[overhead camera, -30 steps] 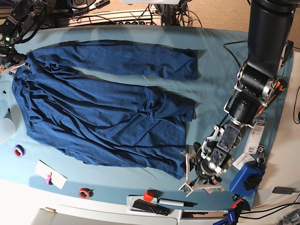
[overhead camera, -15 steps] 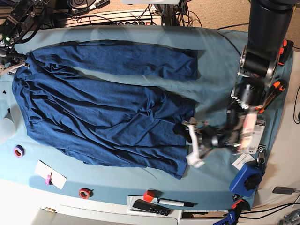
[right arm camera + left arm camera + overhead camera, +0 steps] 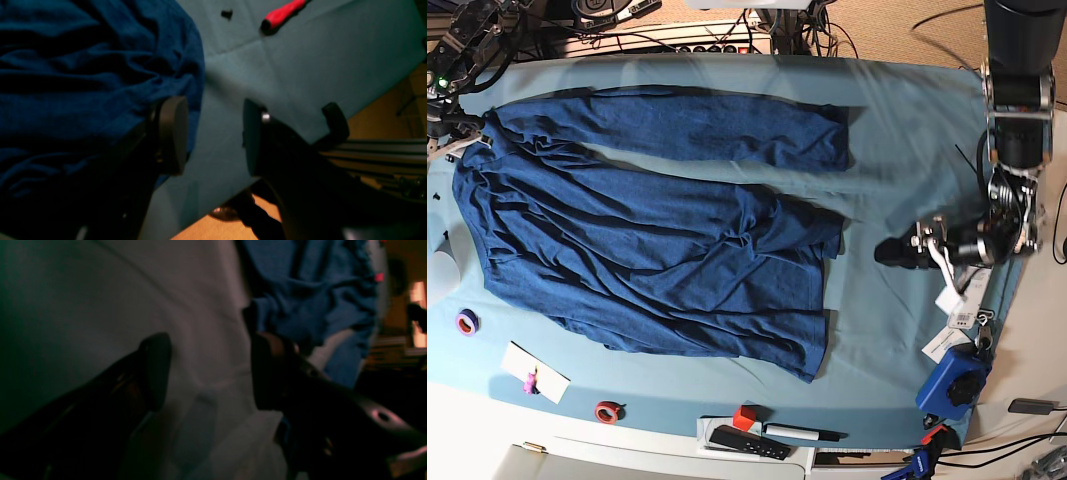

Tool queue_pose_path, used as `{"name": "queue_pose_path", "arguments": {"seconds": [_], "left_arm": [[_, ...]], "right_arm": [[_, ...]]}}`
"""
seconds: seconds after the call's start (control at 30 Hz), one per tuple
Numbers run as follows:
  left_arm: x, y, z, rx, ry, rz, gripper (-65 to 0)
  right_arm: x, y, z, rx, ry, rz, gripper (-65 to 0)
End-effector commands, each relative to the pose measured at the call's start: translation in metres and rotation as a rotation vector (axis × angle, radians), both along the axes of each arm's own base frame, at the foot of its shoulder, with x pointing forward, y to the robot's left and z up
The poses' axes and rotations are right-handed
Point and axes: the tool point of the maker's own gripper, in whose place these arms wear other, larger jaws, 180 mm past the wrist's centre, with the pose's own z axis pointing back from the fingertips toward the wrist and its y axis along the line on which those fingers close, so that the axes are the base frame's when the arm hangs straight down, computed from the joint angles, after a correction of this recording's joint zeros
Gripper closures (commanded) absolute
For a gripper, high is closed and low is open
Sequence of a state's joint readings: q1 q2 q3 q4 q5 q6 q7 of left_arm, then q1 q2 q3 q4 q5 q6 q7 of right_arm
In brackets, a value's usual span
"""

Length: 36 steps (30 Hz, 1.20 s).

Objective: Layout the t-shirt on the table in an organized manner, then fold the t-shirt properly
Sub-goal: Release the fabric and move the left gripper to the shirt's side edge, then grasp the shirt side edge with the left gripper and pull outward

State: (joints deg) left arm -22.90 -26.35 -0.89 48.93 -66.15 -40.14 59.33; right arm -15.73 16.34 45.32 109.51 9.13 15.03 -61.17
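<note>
Navy-blue heathered knit, the long-sleeved shirt [image 3: 647,250] lies spread and wrinkled over the left and middle of the wide tabletop [image 3: 897,130] draped in smooth light teal cloth. Its long axis runs left to right across the base view, with a long folded band of fabric along the upper edge and the rumpled body reaching down toward the lower middle of the frame. No containers show on the cloth.

At the right of the base view the left arm hangs down from the upper right corner and bends inward, so that the left gripper [image 3: 905,250] lies low and points leftward, near the shirt's right edge but apart from it. In the left wrist view its dark fingers [image 3: 156,366] stand wide apart over pale cloth, grasping nothing, with blue fabric just beyond the tips.

The right gripper [image 3: 213,136] hangs well above the shirt's edge near the tabletop's border, released: one finger is over the blue knit, the other over bare teal cloth. A small red tool [image 3: 283,13] lies farther off.
</note>
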Motion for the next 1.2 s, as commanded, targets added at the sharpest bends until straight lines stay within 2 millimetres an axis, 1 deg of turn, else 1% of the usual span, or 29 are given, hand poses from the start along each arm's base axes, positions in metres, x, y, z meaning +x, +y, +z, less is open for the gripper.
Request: {"name": "queue_pose_path", "arguments": {"seconds": [0.0,0.1,0.2,0.3,0.4,0.53,0.63,0.8,0.93,1.0,1.03,1.17], "left_arm": [[-0.001,-0.002,0.002,0.022,-0.007,-0.025,-36.0],[-0.006,-0.021,0.007,0.04,-0.053,-0.078,-35.9],[-0.004,-0.037,0.014,0.12,-0.14,-0.134,-34.2],[0.0,-0.046,0.024,0.22,-0.262,-0.178,-34.2],[-0.003,-0.057,0.027,0.309,-0.331,-0.251,-34.2],[-0.009,-0.076,0.033,0.293,-0.391,-0.287,-34.2],[-0.017,-0.088,0.026,0.3,-0.394,-0.337,-34.2],[-0.028,-0.108,0.008,0.378,-0.448,-0.447,-34.2],[-0.033,-0.115,0.001,0.417,-0.478,-0.499,-34.0],[-0.034,-0.115,0.0,0.417,-0.477,-0.502,-30.7],[-0.034,-0.115,0.0,0.417,-0.477,-0.502,-27.4],[-0.035,-0.113,0.001,0.431,-0.474,-0.51,-5.5]], "right_arm": [[0.006,-0.006,0.017,-0.046,-0.038,0.013,-27.0],[0.006,-0.006,0.017,-0.045,-0.037,0.013,-27.1],[0.006,-0.006,0.017,-0.044,-0.036,0.012,-27.1],[0.006,-0.006,0.017,-0.044,-0.035,0.013,-27.1],[0.006,-0.005,0.016,-0.045,-0.029,0.023,-27.1],[0.007,-0.005,0.016,-0.045,-0.029,0.025,-27.1],[0.007,-0.005,0.016,-0.046,-0.029,0.025,-27.1],[0.007,-0.005,0.017,-0.046,-0.03,0.026,-27.1],[0.007,-0.005,0.017,-0.046,-0.031,0.026,-27.1],[0.007,-0.005,0.017,-0.047,-0.031,0.026,-27.1],[0.007,-0.005,0.017,-0.047,-0.031,0.026,-27.1],[0.007,-0.005,0.017,-0.047,-0.032,0.026,-27.1]]}}
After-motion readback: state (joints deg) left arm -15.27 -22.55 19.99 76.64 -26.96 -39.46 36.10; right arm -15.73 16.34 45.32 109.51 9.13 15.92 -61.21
